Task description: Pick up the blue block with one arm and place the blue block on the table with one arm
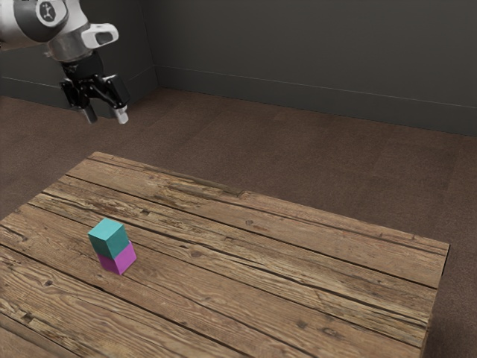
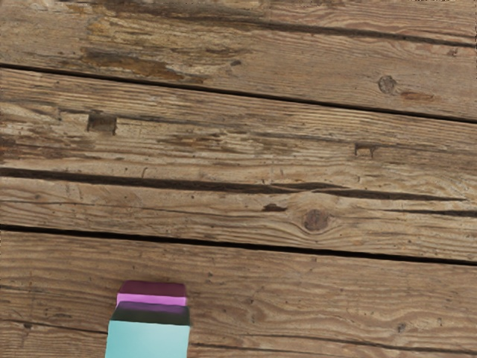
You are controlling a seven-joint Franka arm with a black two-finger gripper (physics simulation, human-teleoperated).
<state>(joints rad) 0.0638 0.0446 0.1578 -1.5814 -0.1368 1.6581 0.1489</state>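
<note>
Well, blue block [image 1: 111,242]: teal cube, paler on top, sitting on magenta block [image 1: 119,261]; jaws spread.

And here's the blue block [image 1: 109,239], more teal tbh, a plain cube w/ flat faces and crisp edges, top face paler than its sides. It's sitting upright, level, on top of the pink block [image 1: 119,259], stacked but a bit off-center, w/ a strip of pink top peeking out in the wrist view. So it's up off the table [image 1: 261,261], a planked, weathered wood one, over toward the ext. view's left.
</note>
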